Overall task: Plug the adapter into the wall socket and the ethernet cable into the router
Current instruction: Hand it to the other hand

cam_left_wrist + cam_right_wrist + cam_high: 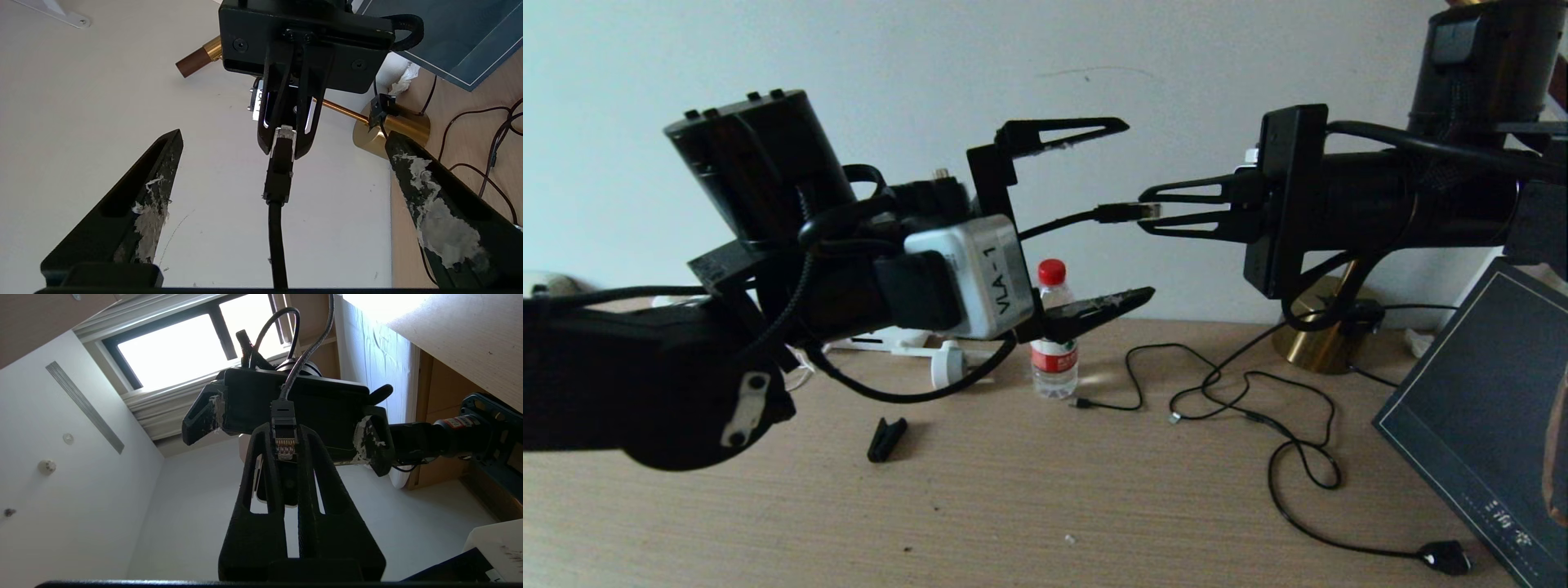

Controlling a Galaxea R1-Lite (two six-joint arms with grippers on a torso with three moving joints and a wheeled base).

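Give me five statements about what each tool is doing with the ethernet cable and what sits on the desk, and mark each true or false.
1. The right tool is shut on the plug of the ethernet cable. True.
2. The left tool is clamped on the cable. False: its fingers stand wide apart, touching nothing.
3. The plug is held above the desk. True.
4. The water bottle lies on its side. False: it stands upright, red cap on top.
5. The two tools point away from each other. False: they face each other, tips close.
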